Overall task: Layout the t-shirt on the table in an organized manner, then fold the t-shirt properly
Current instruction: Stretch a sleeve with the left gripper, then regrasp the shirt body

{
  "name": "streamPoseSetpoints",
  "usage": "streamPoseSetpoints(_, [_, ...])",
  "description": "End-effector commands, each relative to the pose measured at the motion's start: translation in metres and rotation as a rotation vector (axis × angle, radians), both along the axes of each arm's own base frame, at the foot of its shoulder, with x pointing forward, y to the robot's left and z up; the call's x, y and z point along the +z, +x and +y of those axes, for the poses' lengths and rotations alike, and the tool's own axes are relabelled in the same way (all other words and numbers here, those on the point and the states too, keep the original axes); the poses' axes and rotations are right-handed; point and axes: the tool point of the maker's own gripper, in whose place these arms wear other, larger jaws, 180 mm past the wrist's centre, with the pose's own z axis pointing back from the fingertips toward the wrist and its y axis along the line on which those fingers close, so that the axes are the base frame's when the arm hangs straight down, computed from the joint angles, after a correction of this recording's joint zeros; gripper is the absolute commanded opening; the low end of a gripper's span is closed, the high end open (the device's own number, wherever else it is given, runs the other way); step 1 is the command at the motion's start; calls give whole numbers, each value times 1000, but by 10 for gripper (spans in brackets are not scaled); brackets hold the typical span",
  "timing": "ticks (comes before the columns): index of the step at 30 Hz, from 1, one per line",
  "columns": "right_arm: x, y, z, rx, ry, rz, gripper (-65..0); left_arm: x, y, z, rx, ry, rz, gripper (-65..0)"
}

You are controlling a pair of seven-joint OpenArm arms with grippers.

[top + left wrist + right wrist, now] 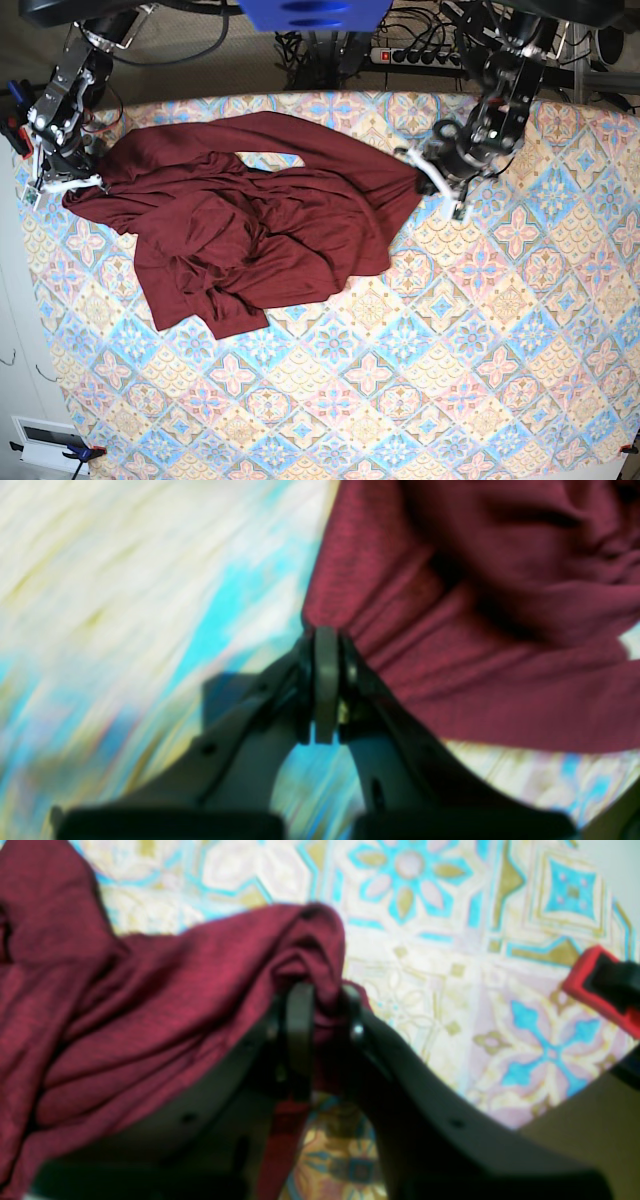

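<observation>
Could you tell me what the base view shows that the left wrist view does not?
Only the base view shows the whole crumpled shirt, the right gripper at its far edge, and cables behind the table. Only the left wrist view shows the left gripper shut tight on a pinch of fabric up close. Both show the maroon shirt on the patterned table.

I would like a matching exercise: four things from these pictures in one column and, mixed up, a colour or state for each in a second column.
1. thin maroon knit t-shirt
2. table under patterned cloth
3. left gripper
4. red-and-black clamp at the table edge

a. pastel diamond tiles
b. crumpled, stretched between both arms
c. red frame
d. shut on a shirt edge

Pairs: 1-b, 2-a, 3-d, 4-c
</observation>
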Motion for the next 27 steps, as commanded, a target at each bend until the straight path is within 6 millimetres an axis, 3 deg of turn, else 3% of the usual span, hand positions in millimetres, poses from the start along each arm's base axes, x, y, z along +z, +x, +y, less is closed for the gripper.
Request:
streamPoseSetpoints(1, [17, 11, -8, 8, -40, -48, -562, 15, -3, 2, -1, -15, -43, -650])
streamPoseSetpoints(6, [16, 10, -7, 10, -38, -45, -562, 21, -51, 30, 69, 8, -4, -650])
streamPoseSetpoints(8, [16, 10, -7, 10, -38, -45, -559, 14, -75, 39, 91, 27, 45, -650])
streamPoseSetpoints(12, [16, 11, -7, 10, -37, -46, -519, 12, -92, 55, 110, 56, 78, -650])
streamPoseSetpoints(15, [16, 11, -7, 10, -37, -46, -493, 35, -75, 57, 101, 63, 1, -650])
streamPoseSetpoints(19, [16, 11, -7, 10, -37, -46, -490, 73, -33, 45, 96, 6, -141, -627])
streamPoseSetpoints(23, [15, 10, -7, 10, -37, -43, -491, 100, 6, 31, 85, -99, -173, -509])
streamPoseSetpoints(27, [16, 9, -7, 11, -39, -42, -492, 100, 38, 32, 134, -183, -165, -366])
